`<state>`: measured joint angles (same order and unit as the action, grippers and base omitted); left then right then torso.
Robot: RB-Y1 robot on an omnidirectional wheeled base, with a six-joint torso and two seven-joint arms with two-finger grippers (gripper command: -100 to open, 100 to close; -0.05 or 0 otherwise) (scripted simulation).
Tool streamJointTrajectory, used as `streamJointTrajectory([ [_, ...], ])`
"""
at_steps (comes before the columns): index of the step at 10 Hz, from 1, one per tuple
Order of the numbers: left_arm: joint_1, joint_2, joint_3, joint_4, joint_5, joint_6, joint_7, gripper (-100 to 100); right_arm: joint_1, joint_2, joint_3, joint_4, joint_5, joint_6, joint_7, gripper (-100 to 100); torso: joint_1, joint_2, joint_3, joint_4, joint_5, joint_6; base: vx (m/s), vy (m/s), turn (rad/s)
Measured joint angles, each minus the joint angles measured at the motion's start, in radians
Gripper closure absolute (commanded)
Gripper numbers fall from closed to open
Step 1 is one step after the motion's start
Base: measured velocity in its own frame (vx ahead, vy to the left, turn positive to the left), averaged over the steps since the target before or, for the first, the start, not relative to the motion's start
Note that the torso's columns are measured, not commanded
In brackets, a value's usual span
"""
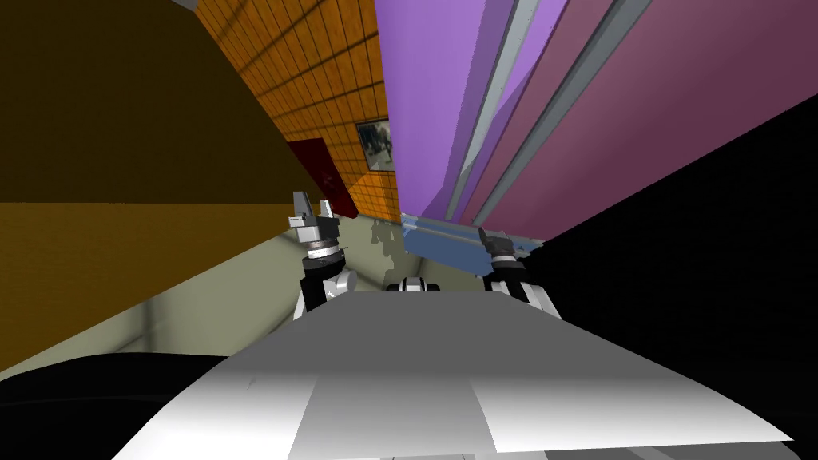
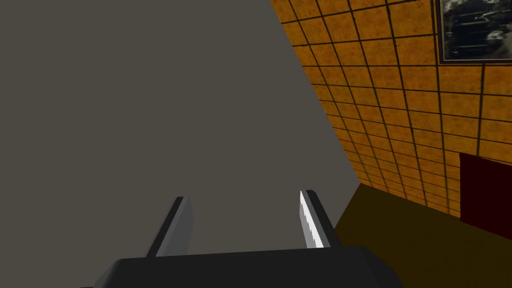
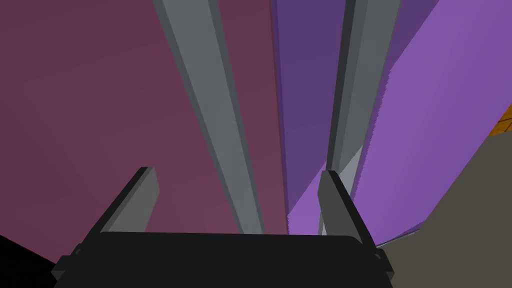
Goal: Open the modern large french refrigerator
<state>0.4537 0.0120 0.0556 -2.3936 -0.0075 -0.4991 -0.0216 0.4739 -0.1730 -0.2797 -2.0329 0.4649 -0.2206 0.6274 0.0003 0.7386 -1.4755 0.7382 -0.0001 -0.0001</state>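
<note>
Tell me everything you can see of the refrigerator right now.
The refrigerator stands tall and flat-fronted, with two doors side by side: a plum door and a brighter purple door, each bearing a long grey bar handle near the centre seam. The purple door looks angled outward, perhaps ajar. The right end effector is open, the plum door's handle beyond its fingers, not clamped.

Right end effector spread, grey handle beyond fingers
</note>
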Motion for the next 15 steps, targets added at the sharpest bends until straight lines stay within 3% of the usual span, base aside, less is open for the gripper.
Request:
streamJointTrajectory([
  [4,0.000,0.000,0.000,0.000,0.000,0.000,0.000,0,-0.014,-0.001,-0.038,0.070,0.070,0.020,0.113,-100,0.001,-0.002,-0.001,-0.001,0.000,0.000,0.092,0.098,0.057],
  [8,0.000,0.000,0.000,0.000,0.000,0.000,0.000,0,-0.014,-0.018,-0.067,0.106,0.123,0.055,0.209,-100,0.000,-0.001,-0.001,0.000,0.000,0.000,0.094,0.088,0.060],
  [15,0.000,0.000,0.000,0.000,0.000,0.000,0.000,0,-0.032,-0.020,-0.121,0.207,0.226,0.077,0.392,-100,0.001,-0.002,-0.001,0.000,0.000,0.000,0.082,0.077,0.062],
])
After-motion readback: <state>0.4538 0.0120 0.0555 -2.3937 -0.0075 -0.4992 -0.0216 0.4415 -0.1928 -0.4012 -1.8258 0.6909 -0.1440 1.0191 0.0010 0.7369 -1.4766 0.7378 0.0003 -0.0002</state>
